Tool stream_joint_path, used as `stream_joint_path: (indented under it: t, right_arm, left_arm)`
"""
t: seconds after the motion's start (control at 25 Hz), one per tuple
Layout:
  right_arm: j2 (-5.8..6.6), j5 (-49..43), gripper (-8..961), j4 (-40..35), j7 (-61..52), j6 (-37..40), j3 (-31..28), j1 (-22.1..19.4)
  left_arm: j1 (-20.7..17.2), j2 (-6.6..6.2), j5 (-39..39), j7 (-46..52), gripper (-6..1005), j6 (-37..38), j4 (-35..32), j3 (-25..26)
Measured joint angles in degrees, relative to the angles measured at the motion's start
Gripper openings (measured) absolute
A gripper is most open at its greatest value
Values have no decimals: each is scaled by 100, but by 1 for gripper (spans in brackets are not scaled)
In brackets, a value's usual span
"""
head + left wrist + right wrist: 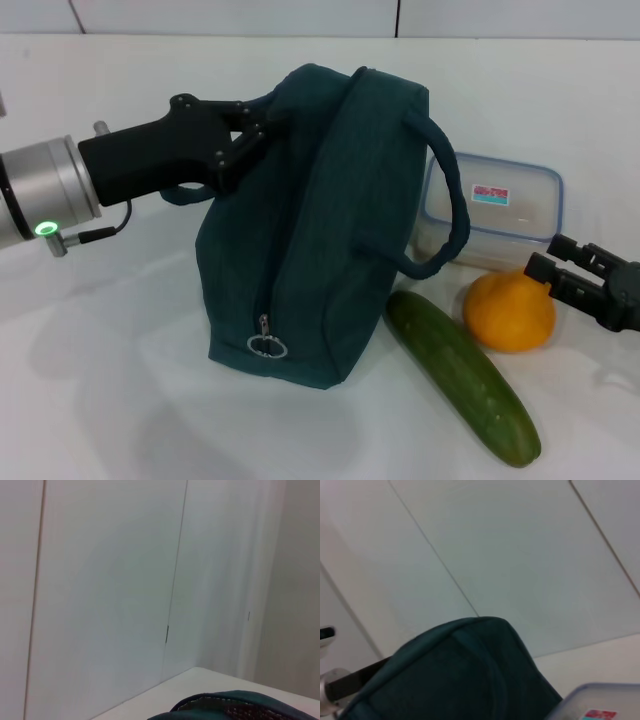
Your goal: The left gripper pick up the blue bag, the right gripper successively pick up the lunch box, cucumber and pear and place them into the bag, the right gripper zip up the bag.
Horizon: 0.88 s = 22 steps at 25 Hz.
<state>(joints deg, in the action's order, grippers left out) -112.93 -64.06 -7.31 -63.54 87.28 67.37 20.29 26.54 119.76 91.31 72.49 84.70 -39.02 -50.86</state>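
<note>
Left gripper (250, 135) is reaching in from the left, fingers pressed together on the near carry strap (215, 190) at the upper left corner of the blue bag (320, 230). Bag is standing upright on the white table (100, 400), leaning slightly, and looks like it is being held up by that pinch. The left wrist view is showing only a sliver of the bag's top edge against the wall.

Bag: dark teal woven fabric, soft-sided, boxy. A zipper is running down the near face, its pull (266, 343) with a metal ring sitting low, near the table. A second padded handle (445, 215) is looping off the bag's right side. Cannot tell what is inside; the interior is hidden.

Right gripper (545, 262) is hovering low at the right edge, well apart from the bag, fingertips just beside the fruit (510, 312). Its fingers are spread; it is not holding anything.

Lunch box (495, 215): clear plastic, rectangular with rounded corners, blue-rimmed lid, small label on top. It is sitting behind the right handle loop; contents unreadable.

Cucumber (463, 377): dark green, long, bumpy skin, lying diagonally on the table just right of the bag's base.

The fruit is round, orange and smooth, looking more like an orange than a pear, sitting between cucumber and lunch box.
</note>
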Motion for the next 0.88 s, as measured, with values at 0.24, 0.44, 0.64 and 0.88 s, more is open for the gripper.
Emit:
stream_joint_path:
  t: [0.24, 0.44, 0.64, 0.88]
  right_arm:
    - [-11, 26, 720, -106, -175, -266, -13, 24]
    - [-2, 39, 720, -161, -310, -344, -23, 56]
    - [13, 50, 720, -302, -363, -366, -119, 33]
    - [25, 53, 720, -328, -408, -530, -181, 71]
  left_arm:
    - [-5, -3, 0, -180, 48, -28, 0, 35]
    - [-25, 1, -18, -244, 48, -28, 4, 35]
    - [-29, 3, -18, -260, 48, -28, 9, 33]
    - [-25, -7, -64, -262, 48, -23, 6, 41]
